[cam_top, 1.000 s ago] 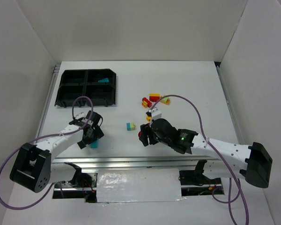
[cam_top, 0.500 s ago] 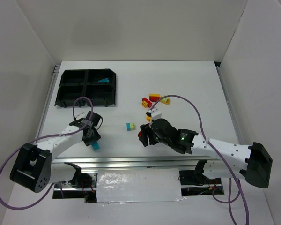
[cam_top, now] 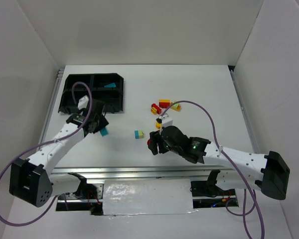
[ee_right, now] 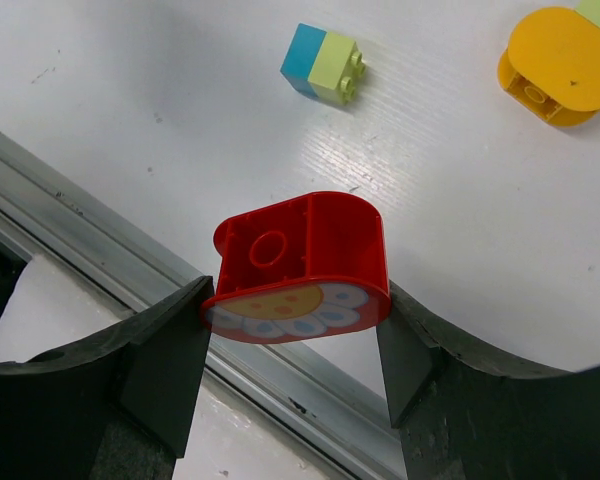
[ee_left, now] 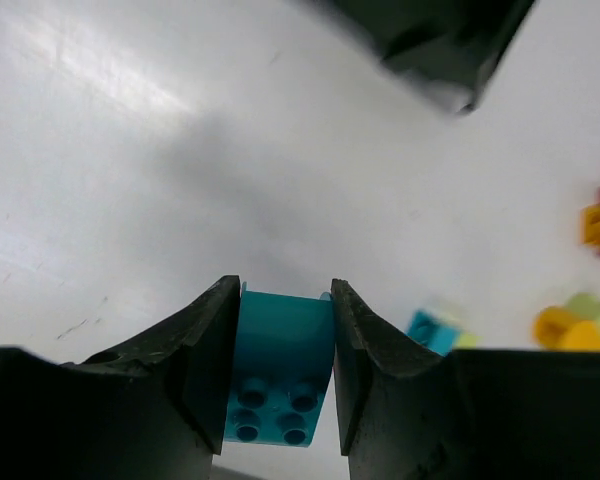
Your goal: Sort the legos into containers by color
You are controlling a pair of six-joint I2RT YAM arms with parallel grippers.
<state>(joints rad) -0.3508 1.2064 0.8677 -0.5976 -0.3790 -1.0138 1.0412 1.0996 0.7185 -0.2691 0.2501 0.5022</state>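
**Desk:** What has the left gripper got?

**Me:** Its two fingers are pinched on a teal-blue rectangular plastic brick. The studs face my wrist camera, and the brick fills the gap from pad to pad. It looks to be held clear of the white table.

**Desk:** Where is that on the overhead view?

**Me:** Taking the far edge as 12, I have it at about 9 o'clock from the table's middle. That puts it just on the 6 o'clock side of the black plastic four-compartment tray, near the tray's right-hand near corner. The tray lies at roughly 10 to 11 o'clock. Another teal piece lies in its far right compartment.

**Desk:** And the right gripper?

**Me:** I see it clamped on a red half-round plastic brick. Each finger presses one side of it. The hollow underside faces up, and a printed flower face is on the flat side towards my camera. That gripper sits near 6 o'clock on the table.

**Desk:** What is loose around it?

**Me:** A small teal-and-lime two-colour brick lies on the table at about 10 o'clock from it, close but apart. A cluster of red and yellow bricks lies further out at 12 o'clock. On the right wrist view, a yellow rounded brick sits at 2 o'clock in the frame.
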